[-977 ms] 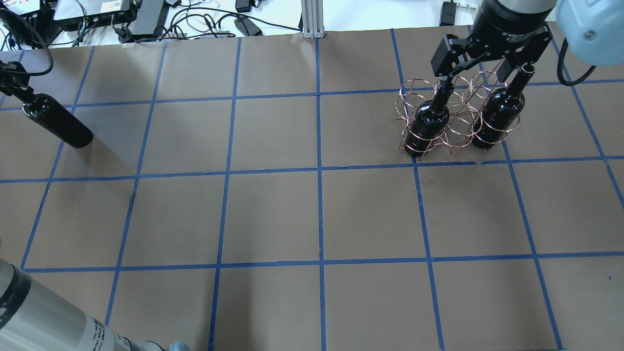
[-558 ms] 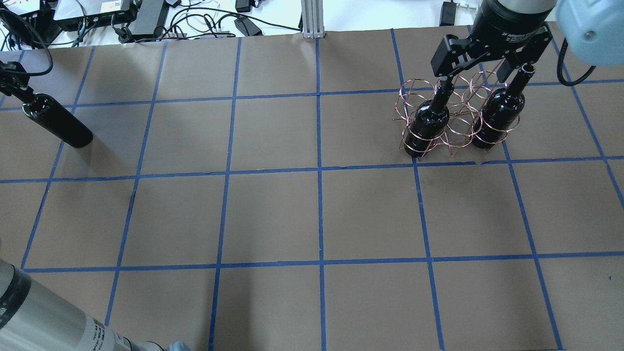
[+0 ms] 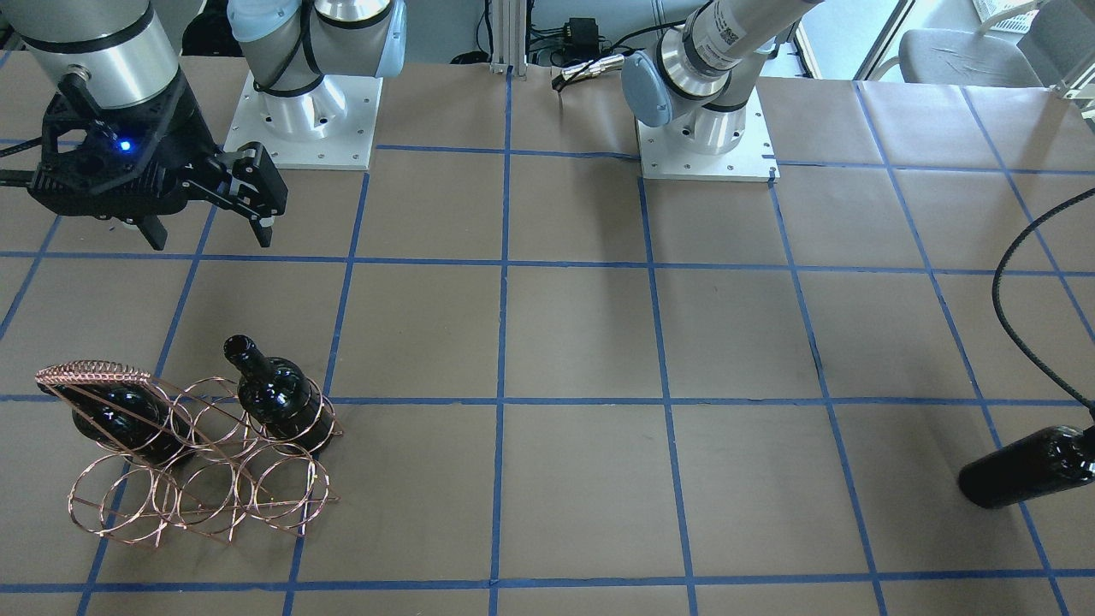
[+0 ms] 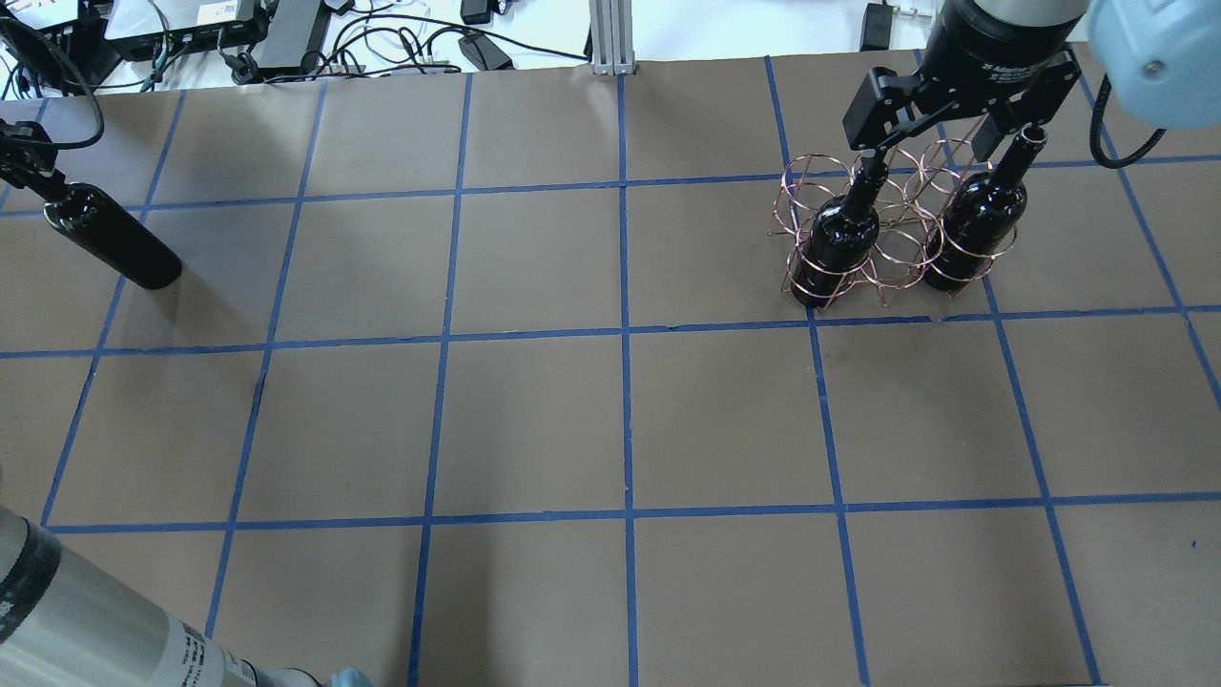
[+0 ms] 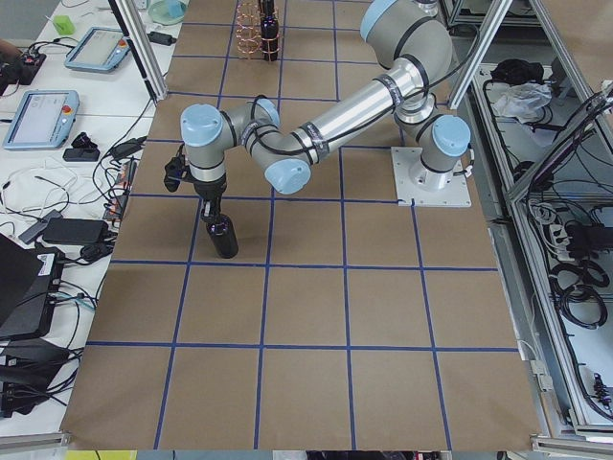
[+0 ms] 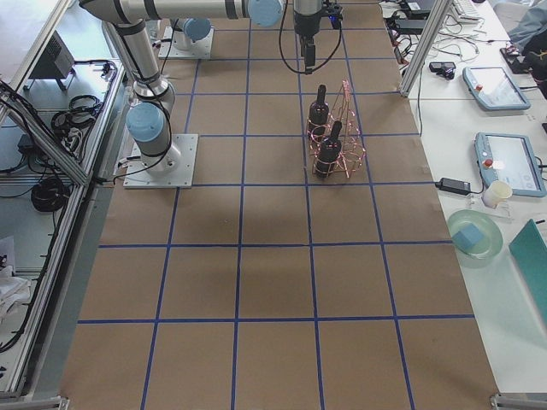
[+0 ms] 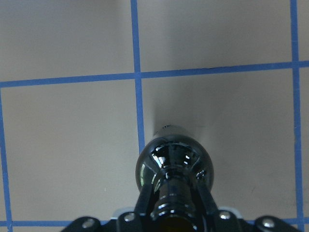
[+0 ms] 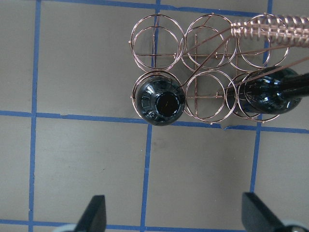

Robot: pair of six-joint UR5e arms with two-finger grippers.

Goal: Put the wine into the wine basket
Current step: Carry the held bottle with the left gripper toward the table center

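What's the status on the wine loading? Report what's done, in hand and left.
Done: a wine bottle and a second bottle stand in rings of the wine basket. The right gripper hangs open and empty near it. In hand: the left gripper is shut on the neck of the third bottle, far across the table from the basket. Left: carry that bottle over and lower it into a free ring.

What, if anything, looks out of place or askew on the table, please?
Nothing stands out: two wine bottles stand upright in the end rings of the wine basket, and the left gripper holds the third bottle by its neck.
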